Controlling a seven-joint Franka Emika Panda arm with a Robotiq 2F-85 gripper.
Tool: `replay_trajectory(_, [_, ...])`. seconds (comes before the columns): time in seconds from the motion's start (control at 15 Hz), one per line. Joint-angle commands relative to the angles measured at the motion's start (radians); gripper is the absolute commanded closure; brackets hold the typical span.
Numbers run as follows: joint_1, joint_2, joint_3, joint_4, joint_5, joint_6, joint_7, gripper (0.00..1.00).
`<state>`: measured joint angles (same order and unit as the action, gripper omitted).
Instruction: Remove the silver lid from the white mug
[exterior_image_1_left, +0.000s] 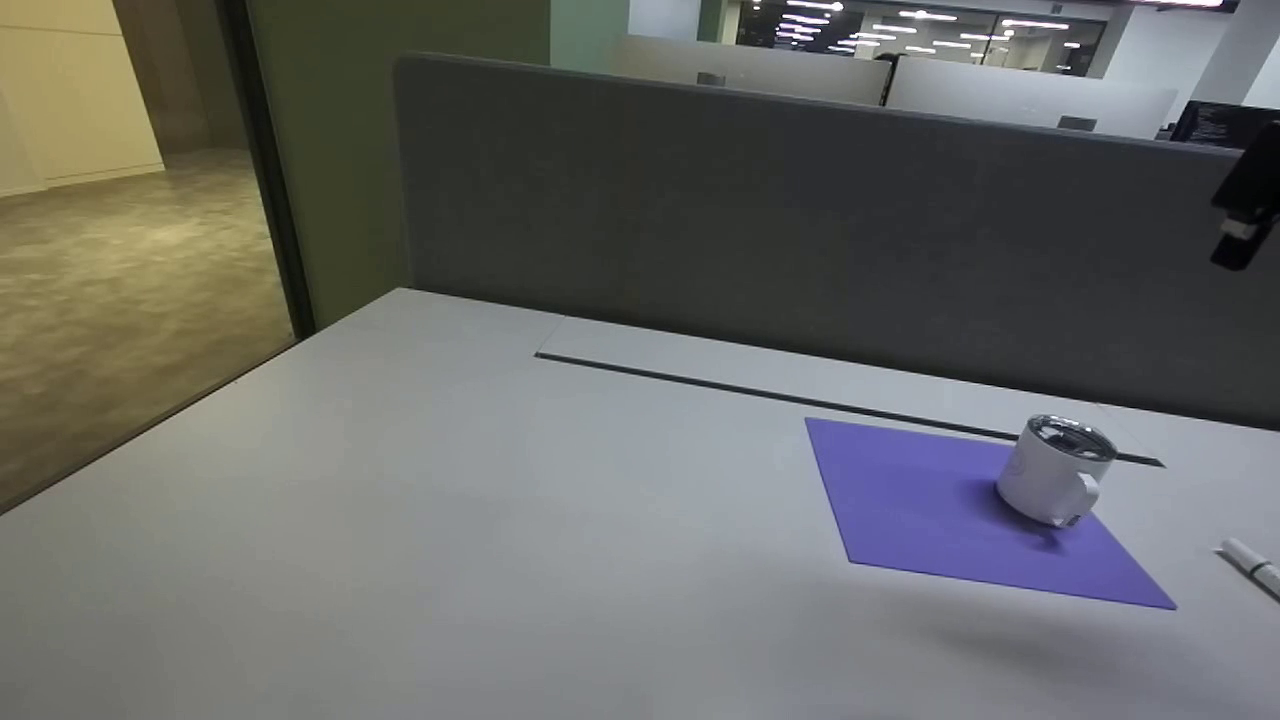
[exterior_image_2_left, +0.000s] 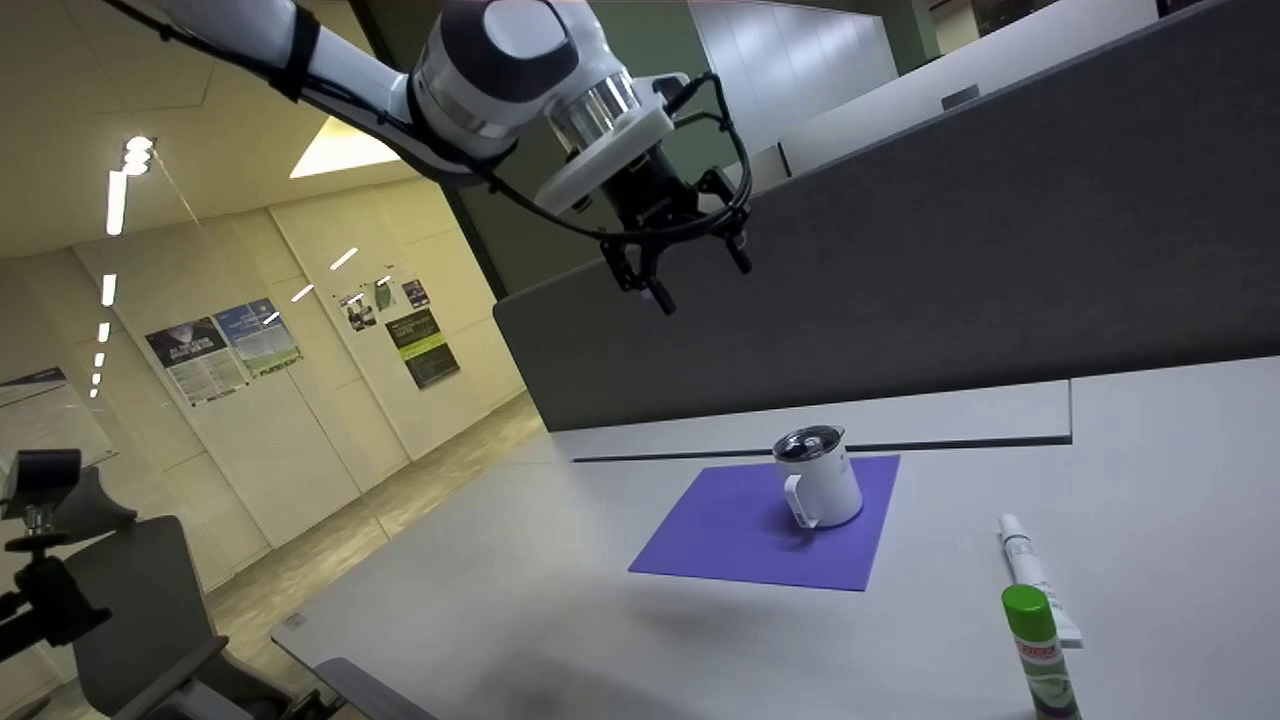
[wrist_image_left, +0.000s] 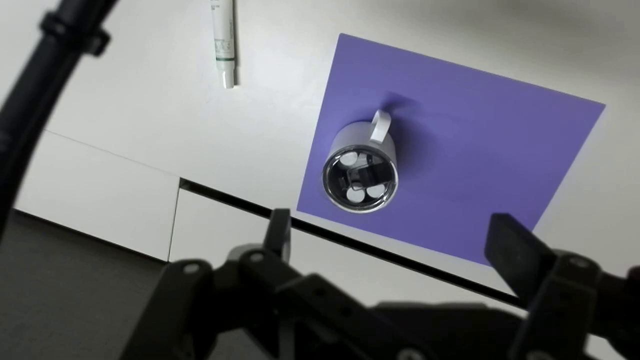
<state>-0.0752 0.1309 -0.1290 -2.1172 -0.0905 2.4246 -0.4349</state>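
The white mug (exterior_image_1_left: 1040, 485) stands upright on the purple mat (exterior_image_1_left: 915, 500); it also shows in an exterior view (exterior_image_2_left: 832, 492) and in the wrist view (wrist_image_left: 356, 132). The silver lid (exterior_image_1_left: 1072, 437) sits on the mug's rim; it shows dark and shiny with a silvery edge in an exterior view (exterior_image_2_left: 808, 443) and in the wrist view (wrist_image_left: 360, 178). My gripper (exterior_image_2_left: 703, 282) is open and empty, well above the mug and apart from it. In the wrist view my gripper's (wrist_image_left: 390, 220) fingers are spread wide. Only one fingertip shows at the right edge of an exterior view.
A white tube (exterior_image_2_left: 1025, 560) lies on the table beside the mat; it also shows in the wrist view (wrist_image_left: 223, 40). A green-capped bottle (exterior_image_2_left: 1040, 650) stands near it. A dark grey partition (exterior_image_2_left: 900, 250) rises along the table's back edge. A dark slot (wrist_image_left: 400, 262) runs behind the mat.
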Motion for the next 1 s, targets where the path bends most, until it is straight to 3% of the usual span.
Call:
replay_trajectory(0.0, [-0.039,0.113,0.024,0.101,0.035,0.059,-0.038,0.06])
replay_trajectory(0.07, [-0.045,0.166,0.032,0.139,0.036,0.076,-0.039,0.26])
replay_trajectory(0.67, [-0.042,0.486,0.095,0.381,-0.006,0.079,0.015,0.90])
replay_trajectory(0.8, [-0.031,0.526,0.097,0.409,-0.028,0.081,0.024,0.99])
replay_trajectory(0.93, [-0.026,0.556,0.102,0.433,-0.039,0.063,0.027,1.00])
